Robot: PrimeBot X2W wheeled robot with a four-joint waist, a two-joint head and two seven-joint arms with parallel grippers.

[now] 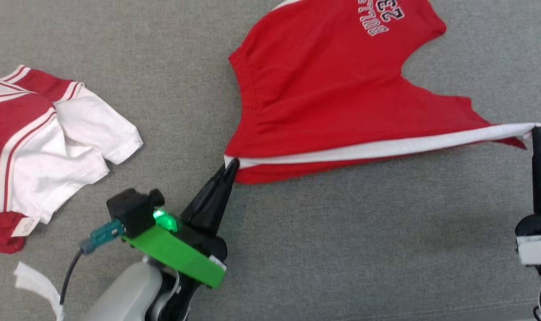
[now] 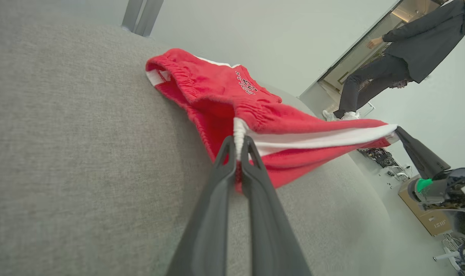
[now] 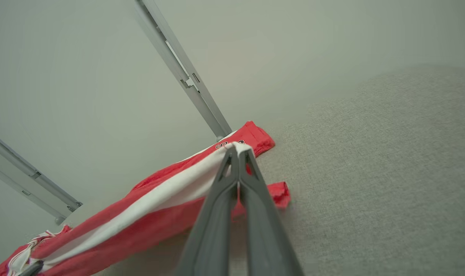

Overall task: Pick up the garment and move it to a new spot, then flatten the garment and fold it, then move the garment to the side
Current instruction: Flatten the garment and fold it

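Note:
The garment (image 1: 337, 89) is a pair of red shorts with a white side stripe and white lettering, spread over the grey cloth surface at the upper middle of the head view. My left gripper (image 1: 232, 164) is shut on the stripe's waistband end (image 2: 238, 134). My right gripper (image 1: 538, 129) is shut on the stripe's other end (image 3: 238, 147), at the right edge. The stripe is pulled taut between the two grippers and that edge is lifted off the surface, while the far part of the shorts (image 2: 217, 82) rests on it.
A red and white shirt (image 1: 38, 147) lies crumpled at the left edge, with a white scrap (image 1: 34, 283) below it. A person (image 2: 401, 53) in dark clothes stands beyond the table in the left wrist view. Grey metal posts (image 3: 182, 73) rise behind the surface.

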